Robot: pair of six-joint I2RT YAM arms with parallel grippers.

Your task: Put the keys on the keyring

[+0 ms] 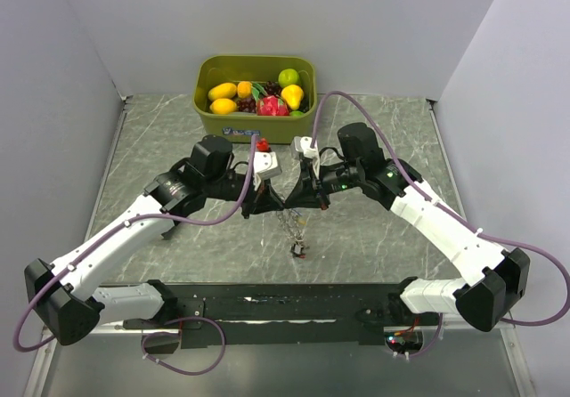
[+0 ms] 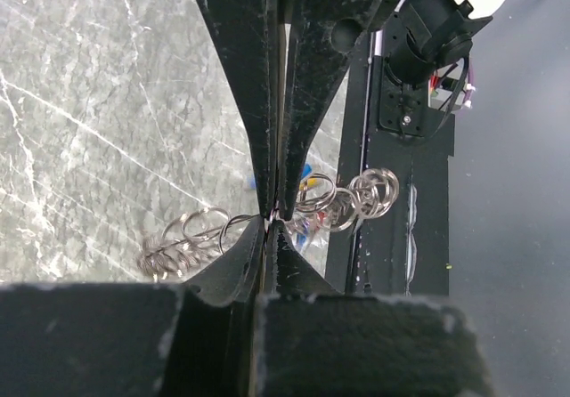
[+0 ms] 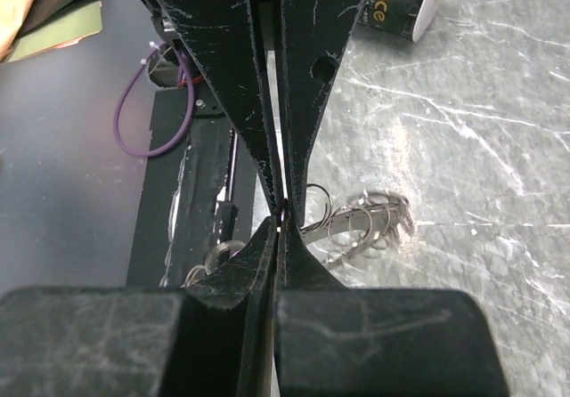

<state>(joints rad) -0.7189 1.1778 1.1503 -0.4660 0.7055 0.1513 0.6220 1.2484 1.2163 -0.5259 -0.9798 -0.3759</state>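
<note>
Left pincer, right pincer pinch keyring over table.

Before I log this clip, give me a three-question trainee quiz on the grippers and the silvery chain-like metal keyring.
1. True or false: the left gripper and right gripper are both shut on the silvery chain-like metal keyring.
2. On the table, the olive-green plastic bin of toy fruit sits at: A near edge; B far edge; C left side.
3. Fill in: beside the yellow key head is a ____ one.
Key: 1 true; 2 B; 3 blue.
</note>
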